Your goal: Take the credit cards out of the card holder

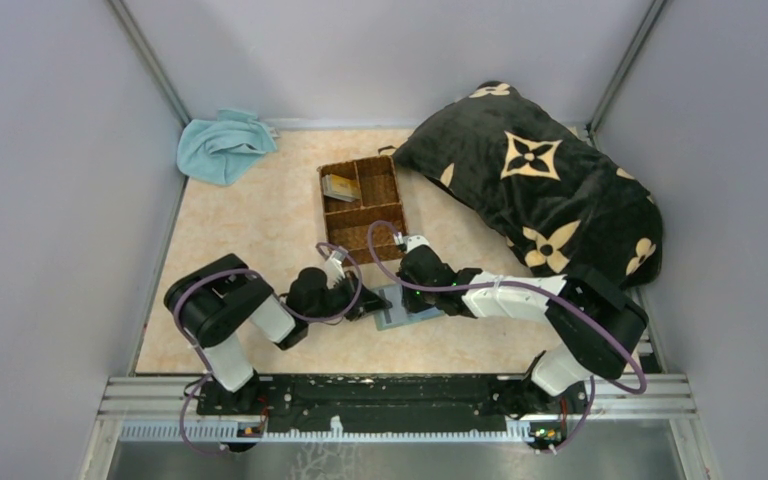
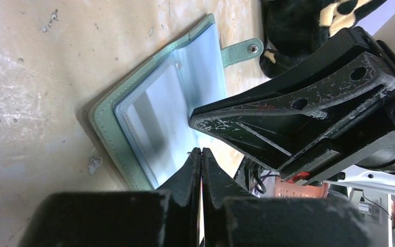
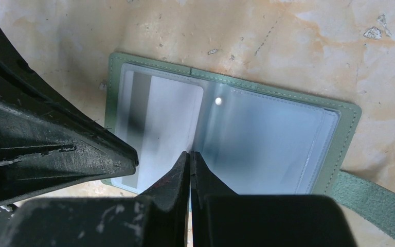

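The card holder (image 3: 345, 135) lies open and flat on the table, grey-green rim outward and pale blue pockets up; it also shows in the top view (image 1: 393, 320) and the left wrist view (image 2: 104, 119). One grey credit card (image 3: 160, 123) with a dark stripe sits inside the left clear pocket (image 2: 157, 116). My right gripper (image 3: 190, 153) is shut, tips down on the fold between the pockets (image 1: 412, 297). My left gripper (image 2: 200, 150) is shut with nothing visible between its fingers, tips at the near edge of the card's pocket (image 1: 368, 301). Tan-gold credit cards (image 1: 340, 187) lie in the basket.
A brown wicker basket (image 1: 385, 212) with three compartments stands just behind the grippers. A light-blue towel (image 1: 222, 146) lies at the back left. A big black pillow (image 1: 545, 190) with tan flowers fills the back right. The holder's snap strap (image 3: 378, 201) sticks out sideways.
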Available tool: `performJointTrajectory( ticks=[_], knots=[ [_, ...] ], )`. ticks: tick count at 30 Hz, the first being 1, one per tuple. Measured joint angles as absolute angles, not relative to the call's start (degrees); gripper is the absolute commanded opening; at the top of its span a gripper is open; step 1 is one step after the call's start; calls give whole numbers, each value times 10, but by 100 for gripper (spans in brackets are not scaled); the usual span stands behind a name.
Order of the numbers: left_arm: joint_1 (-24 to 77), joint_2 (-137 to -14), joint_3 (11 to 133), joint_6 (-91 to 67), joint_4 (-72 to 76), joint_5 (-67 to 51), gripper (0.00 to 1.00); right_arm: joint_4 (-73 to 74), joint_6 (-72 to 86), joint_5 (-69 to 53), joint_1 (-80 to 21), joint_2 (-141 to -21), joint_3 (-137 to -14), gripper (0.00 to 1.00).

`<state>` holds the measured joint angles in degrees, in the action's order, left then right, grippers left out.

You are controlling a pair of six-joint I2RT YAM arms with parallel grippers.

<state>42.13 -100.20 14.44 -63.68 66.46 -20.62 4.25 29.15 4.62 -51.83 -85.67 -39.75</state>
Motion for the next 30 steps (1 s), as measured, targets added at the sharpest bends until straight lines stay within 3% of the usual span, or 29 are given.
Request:
performJointTrajectory(
  ticks=[6, 14, 30],
  knots=[
    [421, -962, 132, -632, 649, -197, 8, 43, 291, 46, -518, -857, -397, 0],
    [421, -852, 130, -589, 523, -142, 8, 42, 291, 46, -518, -857, -397, 0],
    [421, -852, 131, -556, 427, -101, 9, 40, 291, 46, -518, -859, -397, 0]
  ],
)
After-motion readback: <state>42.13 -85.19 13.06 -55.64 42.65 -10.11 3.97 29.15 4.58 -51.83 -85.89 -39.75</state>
